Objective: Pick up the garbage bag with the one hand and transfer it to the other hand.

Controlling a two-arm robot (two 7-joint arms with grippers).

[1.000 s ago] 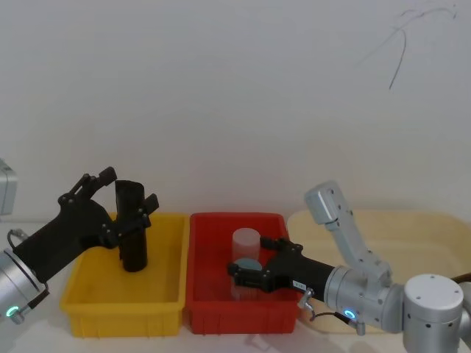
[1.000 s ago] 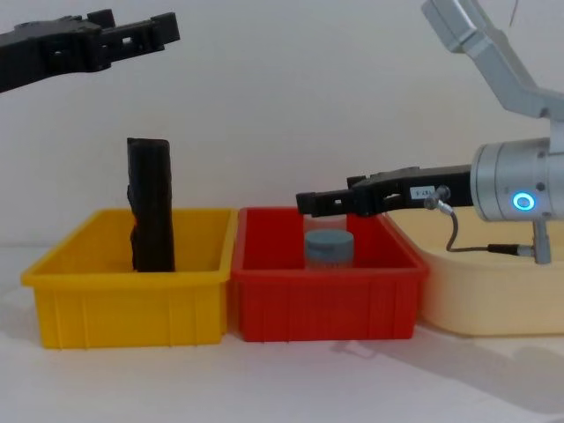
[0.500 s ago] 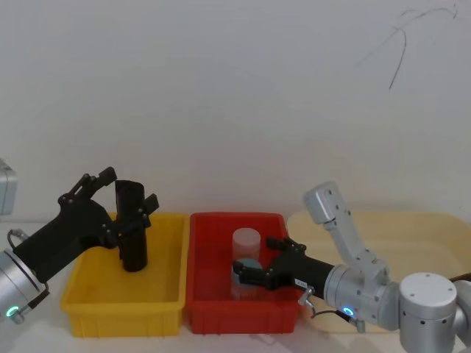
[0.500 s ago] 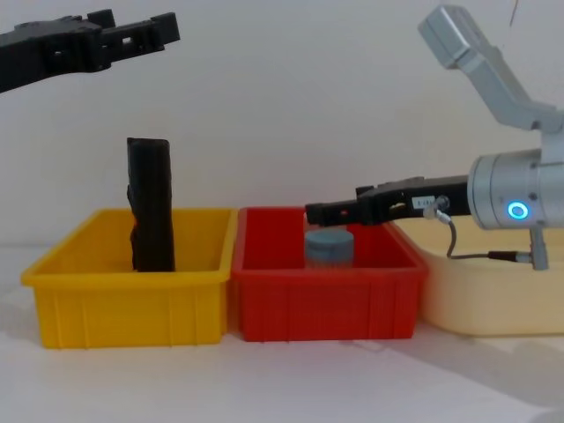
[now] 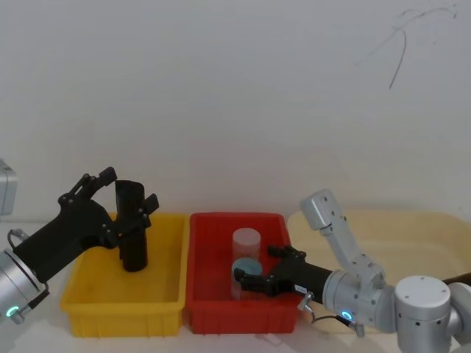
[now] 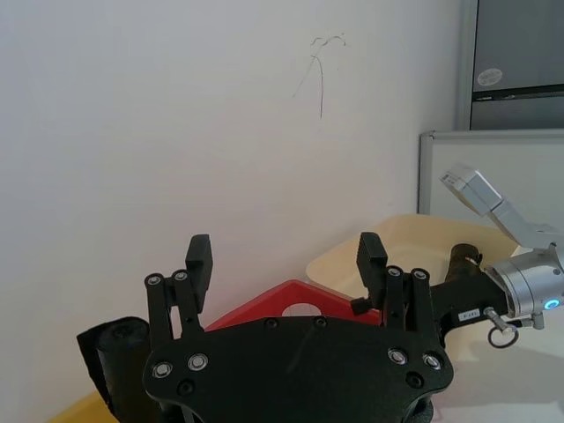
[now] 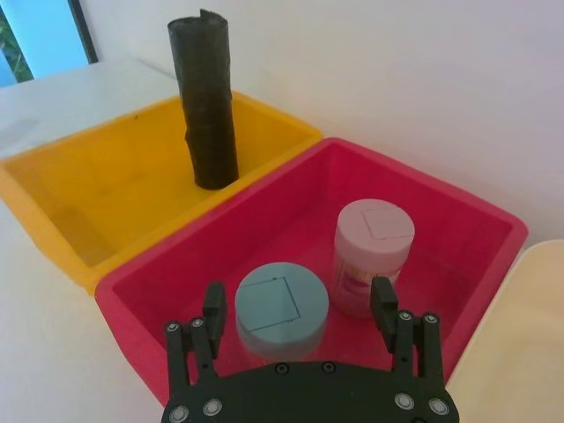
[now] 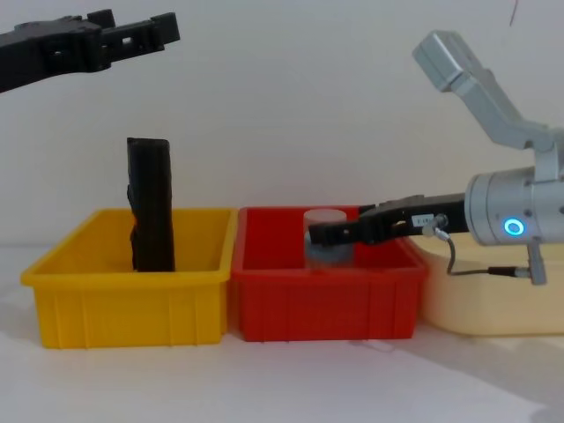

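One garbage bag (image 5: 133,227) stands upright, long axis vertical, in the yellow bin (image 5: 88,294).

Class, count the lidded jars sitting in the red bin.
2. The blue-lidded jar stands nearer the right end effector, between its open fingers; the pink-lidded jar stands beside it, deeper in the red bin.

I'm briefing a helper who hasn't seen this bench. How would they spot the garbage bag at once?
Find the yellow bin, the leftmost of the trays. The garbage bag is the tall black roll standing upright inside it, rising well above its rim. The red bin next door holds only short jars, one blue-lidded and one pale-lidded.
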